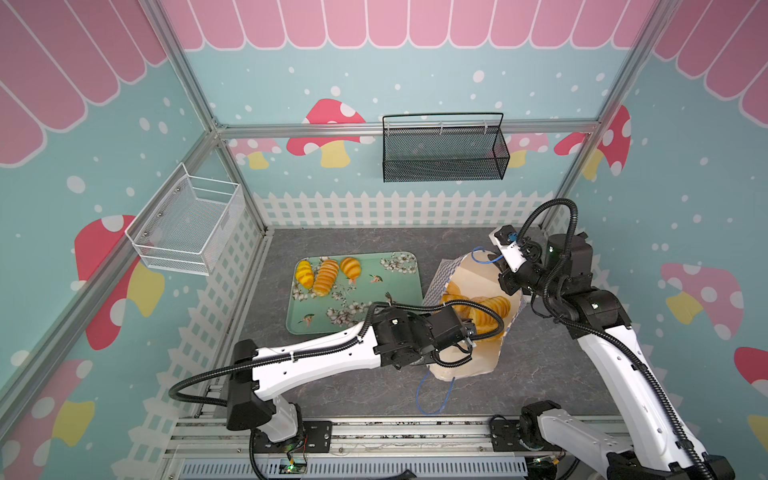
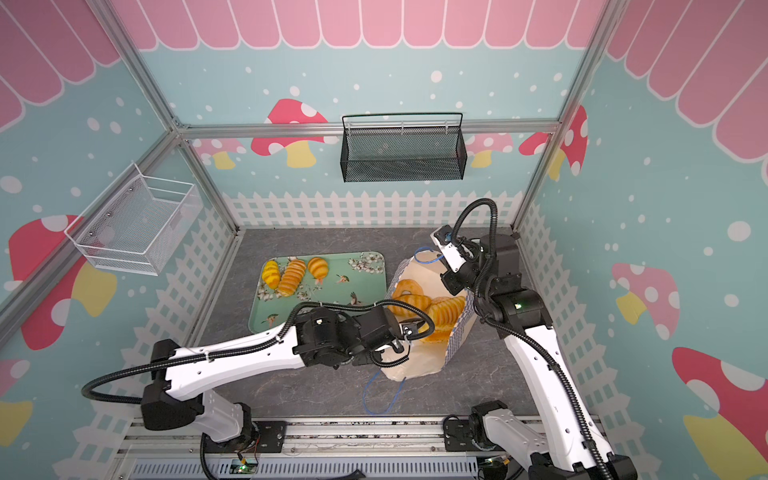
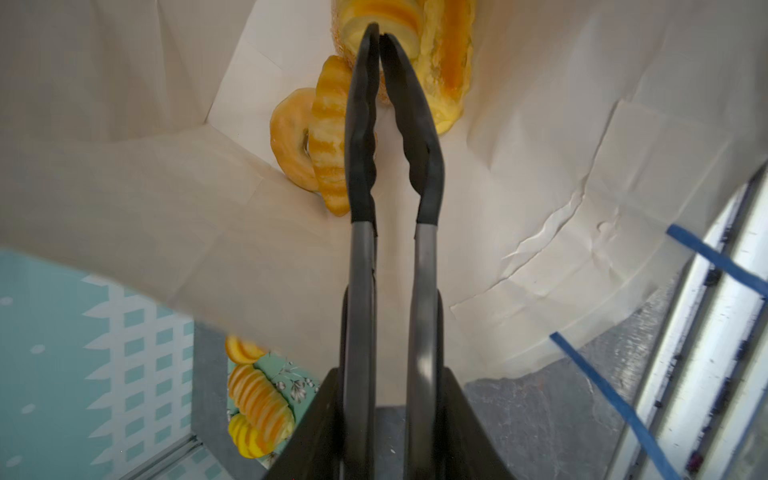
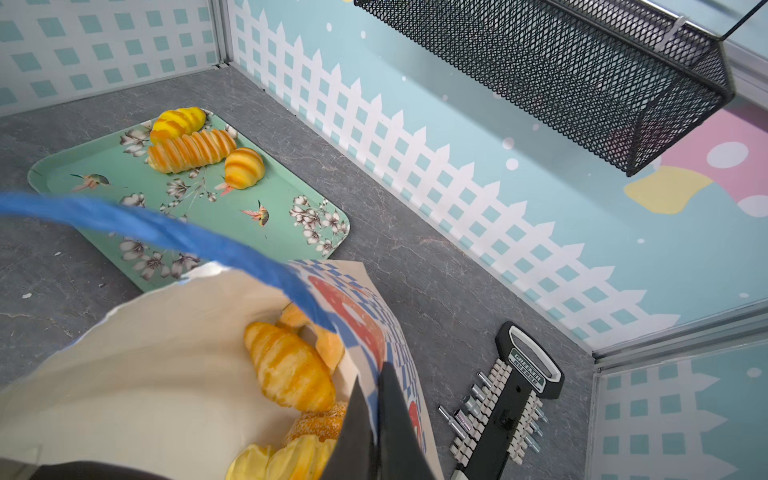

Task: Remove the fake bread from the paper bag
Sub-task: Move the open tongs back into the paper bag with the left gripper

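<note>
Tongs (image 3: pixel 361 166) in left hand (image 3: pixel 388 432) reach inside paper bag (image 3: pixel 540 166), near bread (image 3: pixel 328 137).

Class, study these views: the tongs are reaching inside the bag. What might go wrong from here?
1. The tongs have narrow tips, nearly shut, at a ridged loaf; it may slip free.
2. The right gripper pinches only the rim of the paper bag; a tug might tear or collapse it.
</note>
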You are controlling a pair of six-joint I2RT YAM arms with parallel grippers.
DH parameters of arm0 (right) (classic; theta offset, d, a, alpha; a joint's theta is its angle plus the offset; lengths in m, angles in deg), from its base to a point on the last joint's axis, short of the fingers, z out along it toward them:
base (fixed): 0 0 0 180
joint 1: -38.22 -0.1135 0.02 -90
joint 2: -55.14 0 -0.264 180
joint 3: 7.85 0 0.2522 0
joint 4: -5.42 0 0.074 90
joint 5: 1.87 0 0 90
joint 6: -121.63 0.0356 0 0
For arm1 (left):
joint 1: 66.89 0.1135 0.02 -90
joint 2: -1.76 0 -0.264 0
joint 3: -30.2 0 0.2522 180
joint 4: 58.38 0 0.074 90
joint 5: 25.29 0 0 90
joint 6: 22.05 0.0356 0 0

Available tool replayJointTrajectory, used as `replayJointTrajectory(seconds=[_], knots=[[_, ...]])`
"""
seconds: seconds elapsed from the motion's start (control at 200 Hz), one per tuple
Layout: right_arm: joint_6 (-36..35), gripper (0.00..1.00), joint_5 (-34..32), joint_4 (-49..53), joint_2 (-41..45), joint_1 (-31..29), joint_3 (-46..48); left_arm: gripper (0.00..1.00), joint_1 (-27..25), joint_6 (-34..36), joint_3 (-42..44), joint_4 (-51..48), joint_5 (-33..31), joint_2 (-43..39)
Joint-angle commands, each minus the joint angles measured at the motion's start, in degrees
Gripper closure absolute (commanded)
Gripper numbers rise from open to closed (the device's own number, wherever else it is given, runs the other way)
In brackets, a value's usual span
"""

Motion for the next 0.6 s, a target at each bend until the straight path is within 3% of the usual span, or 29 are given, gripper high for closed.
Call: replayJointTrajectory(seconds=[0.0,0.145,0.595], knots=[[-0.5,1.0,1.5,-3.0,1.1,-0.6,0.4,0.65,-1.1,6.3,-4.4,-1.3,-9.6,2.5],[-0.3,1.0,1.7,-3.1,1.5,-0.6,0.9,0.63,-1.6,9.6,-7.4,-1.2,-14.8,8.0],[0.1,1.0,2.5,-3.5,2.0,-0.7,1.8,0.53,-0.9,9.1,-12.3,-1.2,-13.3,12.6]])
